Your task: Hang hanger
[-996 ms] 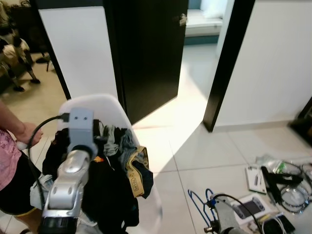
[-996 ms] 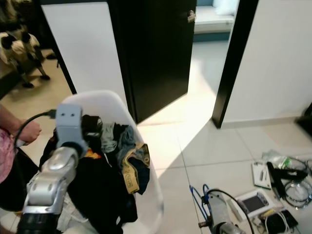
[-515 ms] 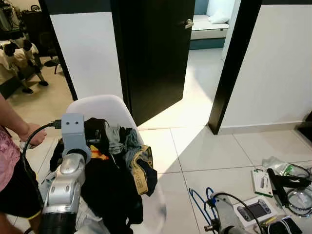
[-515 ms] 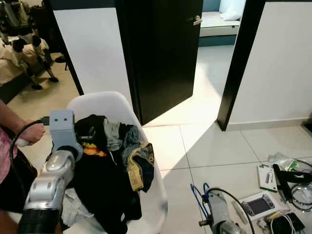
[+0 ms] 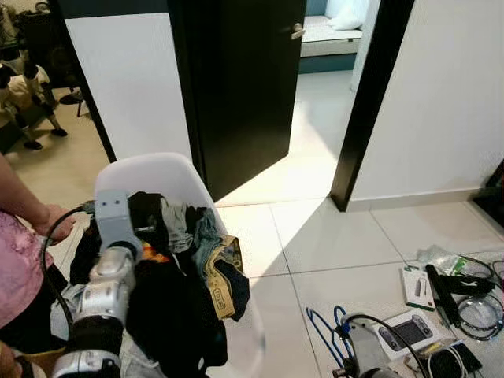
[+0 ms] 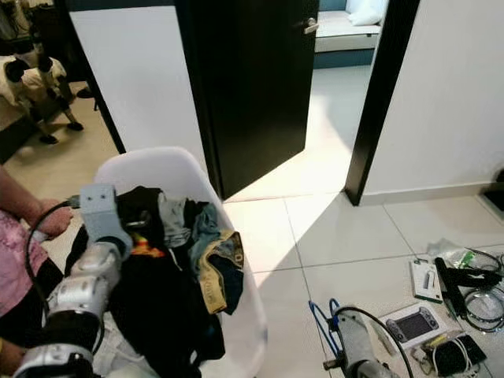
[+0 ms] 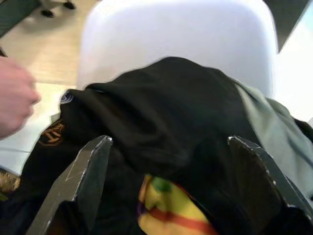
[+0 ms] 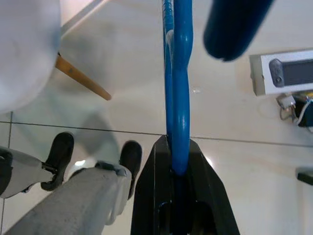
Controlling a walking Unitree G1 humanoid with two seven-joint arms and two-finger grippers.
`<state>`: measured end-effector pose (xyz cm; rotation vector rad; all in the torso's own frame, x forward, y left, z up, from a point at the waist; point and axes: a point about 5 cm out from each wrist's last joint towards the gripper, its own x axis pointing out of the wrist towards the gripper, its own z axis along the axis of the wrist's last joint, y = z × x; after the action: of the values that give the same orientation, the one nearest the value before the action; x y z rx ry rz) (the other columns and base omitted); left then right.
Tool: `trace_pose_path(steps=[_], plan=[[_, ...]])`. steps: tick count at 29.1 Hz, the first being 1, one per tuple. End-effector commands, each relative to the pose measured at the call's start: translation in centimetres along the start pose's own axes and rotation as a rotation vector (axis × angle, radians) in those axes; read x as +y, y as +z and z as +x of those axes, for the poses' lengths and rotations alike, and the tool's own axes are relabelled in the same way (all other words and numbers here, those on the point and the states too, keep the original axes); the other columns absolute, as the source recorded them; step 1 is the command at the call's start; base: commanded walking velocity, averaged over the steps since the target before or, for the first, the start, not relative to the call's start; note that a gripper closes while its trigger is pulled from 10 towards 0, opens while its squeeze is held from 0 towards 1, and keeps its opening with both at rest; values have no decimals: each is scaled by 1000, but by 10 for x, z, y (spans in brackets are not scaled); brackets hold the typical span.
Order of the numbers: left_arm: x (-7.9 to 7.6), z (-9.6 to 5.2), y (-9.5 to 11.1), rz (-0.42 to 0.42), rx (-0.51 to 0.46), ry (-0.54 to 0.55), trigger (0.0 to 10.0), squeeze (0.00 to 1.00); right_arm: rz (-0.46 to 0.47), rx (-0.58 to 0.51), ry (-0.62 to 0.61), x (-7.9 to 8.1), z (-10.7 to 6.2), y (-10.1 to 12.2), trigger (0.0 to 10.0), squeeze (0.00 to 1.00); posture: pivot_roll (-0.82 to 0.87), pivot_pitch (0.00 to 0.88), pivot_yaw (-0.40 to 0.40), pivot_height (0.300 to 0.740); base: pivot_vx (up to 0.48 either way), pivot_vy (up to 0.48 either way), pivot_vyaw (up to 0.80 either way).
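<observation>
A blue hanger runs between the fingers of my right gripper, which is shut on it low at my right side. Its blue loops show above the floor tiles beside my right arm. My left arm reaches over a white chair heaped with clothes. My left gripper is open, its two black fingers spread above a black garment on top of the heap.
A person stands at my left, one hand close to the chair. A black door stands ajar ahead, with sunlit tiles beyond it. Cables and a handheld device litter the floor at right. My own feet show below.
The head view has swayed and tilted. My left wrist sits slightly lower and nearer over the clothes heap. The right gripper keeps its hold on the hanger.
</observation>
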<state>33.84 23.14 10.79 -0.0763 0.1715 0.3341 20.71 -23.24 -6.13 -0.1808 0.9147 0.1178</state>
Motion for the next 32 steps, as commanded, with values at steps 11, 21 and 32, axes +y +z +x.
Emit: trace_pose_path(steps=[11, 21, 32], plan=[[25, 12, 3, -48, -15, 127, 10000, 0, -7, -12, 5, 1, 0, 0, 10000, 0, -52, 0, 21, 740, 0, 0, 0], [39, 17, -6, -104, 43, 212, 10000, 0, -4, -16, 4, 1, 0, 1, 10000, 0, -53, 1, 28, 740, 0, 0, 0], [42, 22, -8, -134, 82, 203, 0, 0, 5, -29, 3, 2, 1, 5, 10000, 0, -48, 32, 40, 740, 0, 0, 0]])
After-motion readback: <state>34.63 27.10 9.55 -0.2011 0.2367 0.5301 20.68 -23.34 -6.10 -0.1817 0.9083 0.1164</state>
